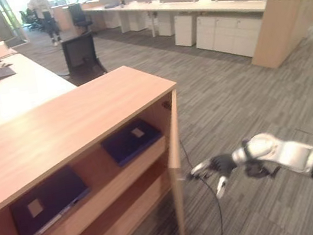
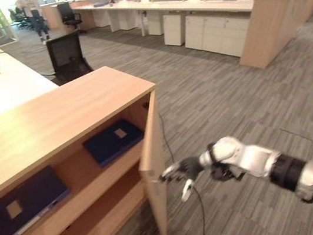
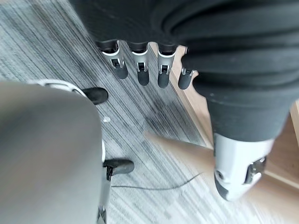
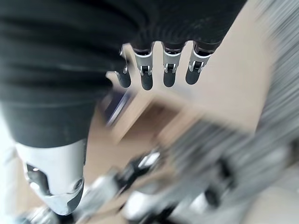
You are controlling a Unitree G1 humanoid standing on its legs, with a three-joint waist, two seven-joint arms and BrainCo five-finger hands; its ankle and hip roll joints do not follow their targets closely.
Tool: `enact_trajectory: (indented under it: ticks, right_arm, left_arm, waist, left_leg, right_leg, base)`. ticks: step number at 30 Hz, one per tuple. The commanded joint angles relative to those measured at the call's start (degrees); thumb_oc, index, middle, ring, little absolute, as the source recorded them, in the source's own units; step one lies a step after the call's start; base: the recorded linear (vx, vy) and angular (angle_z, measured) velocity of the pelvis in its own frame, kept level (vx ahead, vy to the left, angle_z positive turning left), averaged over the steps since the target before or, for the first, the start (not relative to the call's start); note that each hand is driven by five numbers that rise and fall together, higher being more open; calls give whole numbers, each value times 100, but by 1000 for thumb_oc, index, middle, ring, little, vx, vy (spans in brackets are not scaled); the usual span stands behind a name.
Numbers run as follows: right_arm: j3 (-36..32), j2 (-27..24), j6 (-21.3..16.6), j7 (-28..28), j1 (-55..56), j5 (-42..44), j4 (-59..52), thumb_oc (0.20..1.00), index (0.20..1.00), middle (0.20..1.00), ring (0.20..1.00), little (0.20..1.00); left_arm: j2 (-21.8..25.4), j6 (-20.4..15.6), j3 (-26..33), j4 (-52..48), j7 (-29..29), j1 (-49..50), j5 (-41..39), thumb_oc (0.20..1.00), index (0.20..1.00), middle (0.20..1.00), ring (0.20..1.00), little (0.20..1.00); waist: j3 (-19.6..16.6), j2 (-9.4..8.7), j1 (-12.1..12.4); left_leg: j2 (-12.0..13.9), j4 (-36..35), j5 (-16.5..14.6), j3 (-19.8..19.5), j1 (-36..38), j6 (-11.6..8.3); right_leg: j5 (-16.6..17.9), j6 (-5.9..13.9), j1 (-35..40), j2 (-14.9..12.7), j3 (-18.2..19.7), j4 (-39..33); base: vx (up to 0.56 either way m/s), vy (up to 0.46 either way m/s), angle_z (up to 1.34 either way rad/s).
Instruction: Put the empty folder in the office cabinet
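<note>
Two dark blue folders lie flat on the upper shelf of the office cabinet (image 1: 73, 116): one folder (image 1: 131, 139) nearer the right hand's fingertips, the second folder (image 1: 48, 201) farther along the shelf, well apart from it. Each carries a pale label on its cover. One cabinet door (image 2: 155, 171) stands swung outward, and the right hand (image 2: 184, 170) reaches out with relaxed, loosely spread fingers holding nothing, the fingertips just beside the door's outer edge; contact cannot be told. The eye views show this reach and both folders, while the right wrist view gives only a smeared look past straight fingers (image 4: 146, 78) at pale wood and a dark blue shape that may be a folder. The left hand (image 3: 243, 93) shows in its own wrist view, fingers hanging straight and empty over grey striped carpet (image 3: 42, 42), with a strip of the cabinet's wood just beyond the fingertips. Beyond the cabinet, one black office chair (image 1: 81, 58) stands by a white desk (image 1: 15, 92), and one person (image 1: 45, 19) stands far off.
</note>
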Motion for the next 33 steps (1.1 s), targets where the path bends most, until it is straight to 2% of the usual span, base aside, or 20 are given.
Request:
enact_trajectory:
  ticks: [1, 6, 8, 9, 11, 12, 14, 15, 16, 17, 19, 20, 23, 26, 29, 30, 33]
  right_arm:
    - [-74, 88, -163, -42, -605, 764, 76, 1000, 1000, 1000, 1000, 1000]
    - [-207, 259, -192, -107, -562, 871, 76, 1000, 1000, 1000, 1000, 1000]
    - [-436, 563, -150, -161, -213, 944, 218, 1000, 1000, 1000, 1000, 1000]
    - [-589, 907, -179, -264, 41, 839, 493, 1000, 1000, 1000, 1000, 1000]
    - [-645, 1306, -261, -429, 329, 84, 995, 1000, 1000, 1000, 1000, 1000]
    - [-711, 1503, -357, -522, 552, -606, 1425, 1000, 1000, 1000, 1000, 1000]
    - [-1127, 1977, -500, -868, 1175, -1553, 2493, 1000, 1000, 1000, 1000, 1000]
    - [-1458, 2211, -624, -1258, 1404, -2242, 3205, 1000, 1000, 1000, 1000, 1000]
    - [-1594, 2351, -659, -1439, 1452, -2584, 3528, 1000, 1000, 1000, 1000, 1000]
    - [-1887, 2708, -693, -1809, 1616, -3382, 4483, 1000, 1000, 1000, 1000, 1000]
    - [-2149, 3035, -615, -2028, 1892, -3823, 5265, 1000, 1000, 1000, 1000, 1000]
    - [-2641, 3646, -457, -2265, 2184, -3661, 6724, 1000, 1000, 1000, 1000, 1000]
    - [-3549, 3984, -336, -2754, 2360, -3236, 8050, 1000, 1000, 1000, 1000, 1000]
    - [-4208, 3972, -319, -3196, 2409, -2849, 8534, 1000, 1000, 1000, 1000, 1000]
    - [-4381, 3944, -348, -3263, 2474, -2491, 8466, 1000, 1000, 1000, 1000, 1000]
    - [-4449, 3964, -431, -3286, 2546, -2189, 8327, 1000, 1000, 1000, 1000, 1000]
    - [-4487, 4031, -481, -3333, 2634, -2039, 8364, 1000, 1000, 1000, 1000, 1000]
  left_arm:
    - [101, -123, 61, 191, 21, -341, 270, 1000, 1000, 1000, 1000, 1000]
    - [103, -159, -18, 129, 1, -282, 426, 1000, 1000, 1000, 1000, 1000]
    - [90, -158, -93, 110, -32, -263, 503, 1000, 1000, 1000, 1000, 1000]
    - [76, -166, -156, 125, -41, -273, 542, 1000, 1000, 1000, 1000, 1000]
    - [45, -159, -244, 75, -81, -319, 541, 1000, 1000, 1000, 1000, 1000]
    - [31, -155, -353, 10, -114, -323, 573, 1000, 1000, 1000, 1000, 1000]
    - [15, -154, -681, -85, -155, -291, 697, 1000, 1000, 1000, 1000, 1000]
    - [51, -140, -802, -95, -114, -328, 664, 1000, 1000, 1000, 1000, 1000]
    - [72, -122, -854, -98, -58, -377, 659, 1000, 1000, 1000, 1000, 1000]
    - [118, -105, -1005, -36, 89, -476, 787, 1000, 1000, 1000, 1000, 1000]
    - [186, -72, -1162, 18, 183, -549, 974, 1000, 1000, 1000, 1000, 1000]
    - [224, -84, -1343, 47, 199, -551, 1074, 1000, 1000, 1000, 1000, 1000]
    - [173, -62, -1167, 45, 259, -482, 613, 1000, 1000, 1000, 1000, 1000]
    - [66, -25, -955, 113, 371, -455, 128, 1000, 1000, 1000, 1000, 1000]
    - [-1, -23, -799, 52, 355, -394, -297, 1000, 1000, 1000, 1000, 1000]
    - [-50, -46, -719, 32, 349, -347, -441, 1000, 1000, 1000, 1000, 1000]
    - [-180, -29, -747, 105, 356, -247, -401, 1000, 1000, 1000, 1000, 1000]
  waist:
    - [552, -158, 133]
    - [513, -225, 190]
    - [510, -241, 233]
    - [514, -237, 268]
    - [550, -209, 306]
    - [560, -181, 316]
    - [619, -82, 336]
    - [759, 16, 294]
    - [802, 51, 259]
    - [845, 128, 182]
    - [818, 138, 107]
    - [679, 134, 187]
    - [489, 185, 361]
    - [476, 181, 467]
    - [492, 182, 496]
    - [543, 181, 485]
    - [612, 173, 536]
  left_leg:
    - [-10, 270, -447, -120, -5, 191]
    - [-56, 281, -446, -92, -22, 232]
    - [-102, 280, -437, -135, -52, 264]
    - [-147, 280, -419, -187, -97, 286]
    - [-229, 260, -391, -310, -165, 319]
    - [-299, 250, -373, -425, -222, 347]
    - [-447, 227, -309, -750, -297, 407]
    - [-466, 209, -250, -1018, -333, 443]
    - [-473, 191, -214, -1129, -363, 456]
    - [-497, 161, -195, -1470, -351, 469]
    - [-552, 213, -183, -1848, -398, 473]
    - [-658, 263, -152, -2343, -504, 439]
    - [-619, 281, -116, -2765, -552, 290]
    - [-509, 384, -147, -3080, -594, 111]
    - [-401, 444, -149, -3182, -602, 16]
    - [-308, 505, -136, -3269, -623, -77]
    - [-220, 579, -109, -3432, -663, -184]
  right_leg:
    - [-267, 310, 308, -305, 142, 61]
    - [-185, 364, 267, -387, 94, 95]
    - [-139, 382, 242, -442, 37, 112]
    - [-100, 390, 223, -493, -20, 117]
    - [-61, 408, 197, -574, -89, 127]
    - [-54, 427, 186, -640, -158, 146]
    - [-133, 446, 180, -796, -296, 331]
    - [-276, 465, 88, -885, -214, 725]
    - [-360, 459, 39, -891, -58, 860]
    - [-601, 457, 58, -766, 501, 1125]
    - [-819, 445, 165, -604, 1043, 1191]
    - [-974, 367, 408, -569, 1011, 1006]
    - [-1065, 288, 749, -459, 524, 678]
    - [-1154, 137, 999, -302, 217, 403]
    - [-1203, 52, 1086, -204, 71, 335]
    - [-1255, -27, 1134, -100, -35, 312]
    - [-1324, -118, 1202, 6, -186, 303]
  base:
    - [-55, 52, -2]
    - [-44, 47, -9]
    - [-86, 65, 1]
    - [-119, 91, 11]
    - [-124, 100, 32]
    - [-95, 117, 50]
    - [-114, 126, 73]
    - [-140, 64, 87]
    - [-142, 19, 106]
    - [-67, -14, 112]
    - [39, -110, 162]
    - [145, -227, 157]
    - [162, -300, 168]
    - [78, -262, 72]
    - [55, -237, 38]
    - [25, -298, 33]
    - [0, -187, 32]
